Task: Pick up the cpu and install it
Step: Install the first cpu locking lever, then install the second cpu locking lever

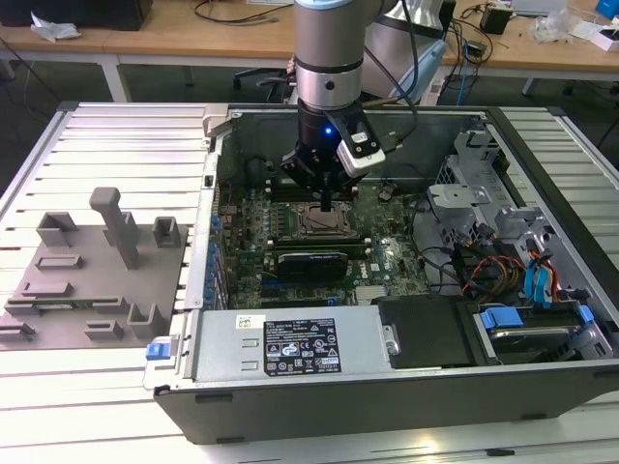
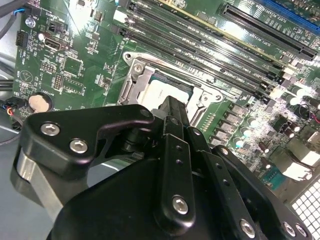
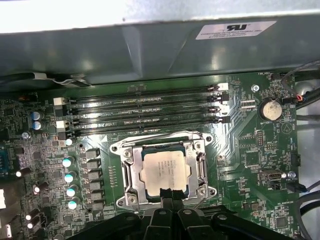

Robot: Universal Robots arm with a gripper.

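Observation:
The cpu (image 3: 165, 166) is a small square chip with a silvery top. It lies flat inside the metal-framed socket (image 3: 129, 175) of the green motherboard (image 3: 250, 160). In the second wrist view the cpu (image 2: 162, 92) shows pale just beyond my black fingers (image 2: 175, 115). My gripper (image 3: 168, 192) is shut, fingertips together at the chip's near edge with nothing between them. In the exterior view my gripper (image 1: 329, 205) hangs straight down over the socket (image 1: 324, 222) inside the open computer case (image 1: 387, 396).
Four memory slots (image 3: 145, 107) run beside the socket. A grey fixture plate (image 1: 87, 271) with plastic blocks lies on the exterior view's left. A drive cage with blue and orange cables (image 1: 513, 251) fills the case's right side. A black card (image 1: 311, 263) stands near the socket.

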